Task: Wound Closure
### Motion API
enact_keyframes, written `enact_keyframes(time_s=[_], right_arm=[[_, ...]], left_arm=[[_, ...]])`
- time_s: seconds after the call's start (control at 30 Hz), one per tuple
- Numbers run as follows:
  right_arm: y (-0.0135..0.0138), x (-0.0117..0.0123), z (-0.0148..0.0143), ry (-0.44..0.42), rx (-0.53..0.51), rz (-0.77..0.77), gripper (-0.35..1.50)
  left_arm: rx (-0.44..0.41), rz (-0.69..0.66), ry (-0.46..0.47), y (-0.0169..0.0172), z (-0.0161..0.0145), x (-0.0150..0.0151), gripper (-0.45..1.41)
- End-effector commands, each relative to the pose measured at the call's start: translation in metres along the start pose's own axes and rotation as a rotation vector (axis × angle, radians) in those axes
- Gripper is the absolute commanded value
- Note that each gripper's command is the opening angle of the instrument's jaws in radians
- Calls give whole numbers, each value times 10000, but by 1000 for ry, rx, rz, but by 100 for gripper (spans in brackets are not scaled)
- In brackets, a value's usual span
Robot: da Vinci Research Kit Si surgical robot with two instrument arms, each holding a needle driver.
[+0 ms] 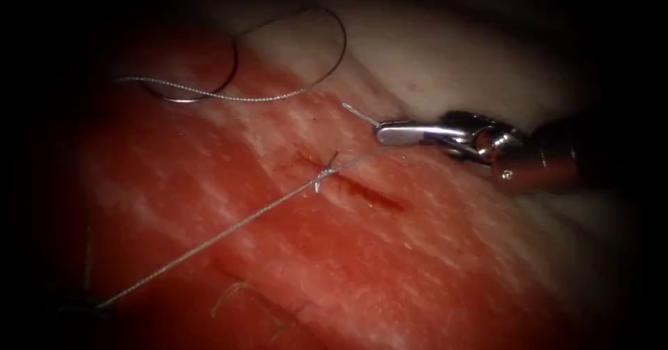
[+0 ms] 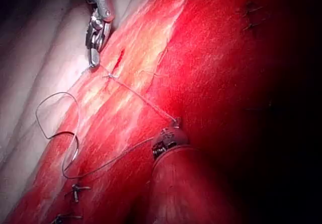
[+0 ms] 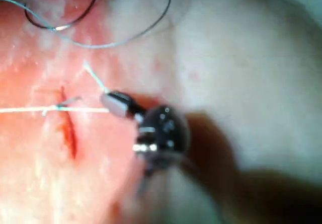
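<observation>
The right tool [image 1: 381, 133], jaws clamped on the thread's [image 1: 209, 242] short end, holds at three o'clock of a knot [image 1: 321, 179] over the cut [image 1: 362, 191]. The left tool [image 2: 168, 136] grips the long strand (apparently tightening). The needle [image 1: 209, 89] lies free at eleven o'clock.

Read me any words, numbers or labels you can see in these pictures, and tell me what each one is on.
None: no words, numbers or labels can be read.
Right arm's tool: bare metal, jaws shut on thread.
Left arm's tool: no marking, holding the same thread.
Needle, lying loose on the tissue: plain.
</observation>
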Motion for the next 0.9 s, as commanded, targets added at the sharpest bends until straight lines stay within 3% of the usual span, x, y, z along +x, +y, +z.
enact_keyframes(time_s=[0.03, 0.3, 0.47, 0.63, 0.83, 0.87, 0.9], right_arm=[[6, -4, 3, 0, -12, -15, -35], [37, 8, -12, -2, -84, -67, -35], [41, 7, -11, -10, -90, -77, -35], [32, 1, -7, -19, -69, -76, -35], [14, 9, 7, 28, -39, -62, -35], [7, 17, 10, 46, -27, -53, 36], [1, 28, 10, 63, -21, -40, 91]], left_arm=[[0, 0, 1, 2, 16, -5, -45], [0, 5, 2, -1, 22, -11, -45], [1, 6, 2, 0, 21, -13, -45], [-2, 4, -1, -1, 19, -10, -45], [4, -14, -5, -11, 12, 19, -45], [11, -2, 3, -15, 9, 32, -45], [20, 22, 23, -22, 6, 57, -45]])
